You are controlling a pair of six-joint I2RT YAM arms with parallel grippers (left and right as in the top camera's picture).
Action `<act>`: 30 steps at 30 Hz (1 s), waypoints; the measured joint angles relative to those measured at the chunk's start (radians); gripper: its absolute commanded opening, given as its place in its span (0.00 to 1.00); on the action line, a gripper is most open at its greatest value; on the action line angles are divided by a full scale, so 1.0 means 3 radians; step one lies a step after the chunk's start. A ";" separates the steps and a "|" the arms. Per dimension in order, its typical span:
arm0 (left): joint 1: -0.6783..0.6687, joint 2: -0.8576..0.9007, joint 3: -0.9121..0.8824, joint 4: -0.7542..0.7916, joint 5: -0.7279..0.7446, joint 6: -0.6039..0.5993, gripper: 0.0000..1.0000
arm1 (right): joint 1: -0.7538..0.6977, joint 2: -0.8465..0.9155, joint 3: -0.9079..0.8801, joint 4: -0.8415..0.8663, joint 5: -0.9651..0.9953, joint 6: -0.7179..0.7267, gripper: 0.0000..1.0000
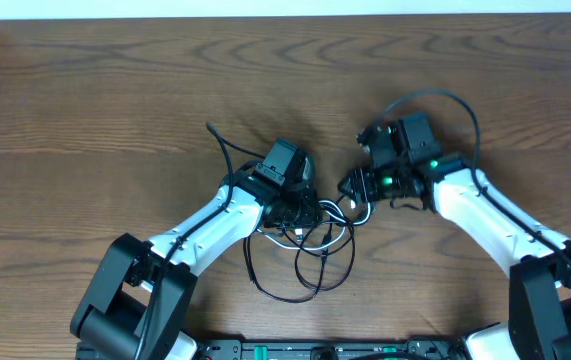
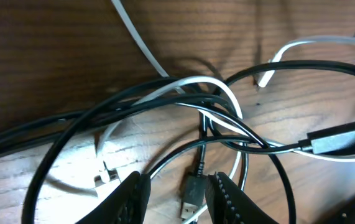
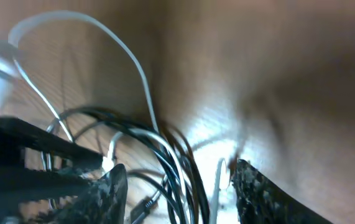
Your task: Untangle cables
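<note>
Loosening is under way. The knot of thin black cords [image 2: 261, 144] and a short white cord [image 2: 217, 87] lies just ahead of the left hand [image 2: 177, 180], which is released and astride a small black plug [image 2: 193, 190]. The right hand [image 3: 180, 167], also released, straddles several strands. Next I would pinch one strand and draw it outward.

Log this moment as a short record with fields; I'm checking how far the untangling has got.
surface: wooden table
cables: white cable and black cables cross in one tangle, not yet separated
left gripper: jaws apart, low over the tangle
right gripper: jaws apart, black loops between its fingers
black plug: lies between the left gripper's fingers, not visibly pinched
held: nothing visibly gripped by either arm
</note>
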 measured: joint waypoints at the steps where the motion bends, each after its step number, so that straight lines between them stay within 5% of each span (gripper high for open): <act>1: -0.0003 0.0000 0.0000 0.0000 0.0008 0.0000 0.35 | 0.0000 0.0000 0.0075 -0.0033 0.0009 -0.0074 0.50; 9: -0.0093 0.0141 0.0000 0.0008 0.0064 0.0001 0.28 | 0.0067 0.0000 0.0243 -0.0006 0.0067 -0.0530 0.45; 16: -0.0095 0.0361 0.0005 0.0039 0.0130 0.0000 0.27 | 0.0275 0.0000 0.0223 -0.0169 0.0346 -0.0642 0.25; 20: -0.0095 0.0361 0.0005 0.0039 0.0136 0.0000 0.27 | 0.0362 0.0000 0.0167 -0.0287 0.0468 -0.0661 0.25; 30: -0.0102 0.0359 0.0061 -0.0159 -0.0093 0.0000 0.26 | 0.0371 0.0000 -0.0117 -0.0294 0.0956 -0.0526 0.01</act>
